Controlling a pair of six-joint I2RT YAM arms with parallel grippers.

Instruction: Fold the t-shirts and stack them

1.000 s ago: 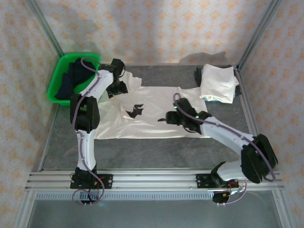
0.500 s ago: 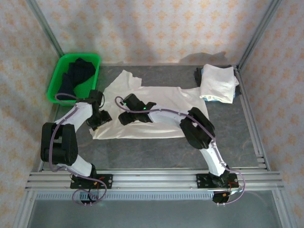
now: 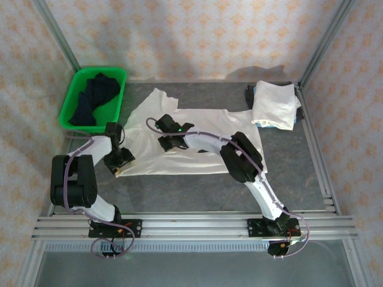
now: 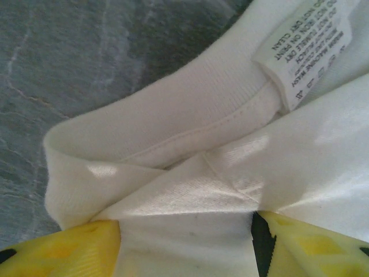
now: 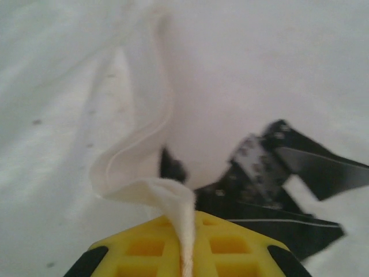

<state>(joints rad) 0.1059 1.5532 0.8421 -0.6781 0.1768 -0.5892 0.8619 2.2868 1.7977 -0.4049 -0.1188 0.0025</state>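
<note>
The grey surface (image 3: 179, 191) carries one spread t-shirt (image 3: 203, 128) lying flat across the middle of the frame, with a folded t-shirt (image 3: 274, 104) at the upper right. The spread one looks soft, light and limp, likely to sag, so hems and seams seem the best holds. The left arm (image 3: 75, 179) crooks low to its lower-left corner; the right arm (image 3: 242, 158) reaches across to its centre. The left fingers (image 4: 57, 248) sit open over the hem near the care label (image 4: 305, 49); the right fingers (image 5: 144, 248) clamp a raised fold.
</note>
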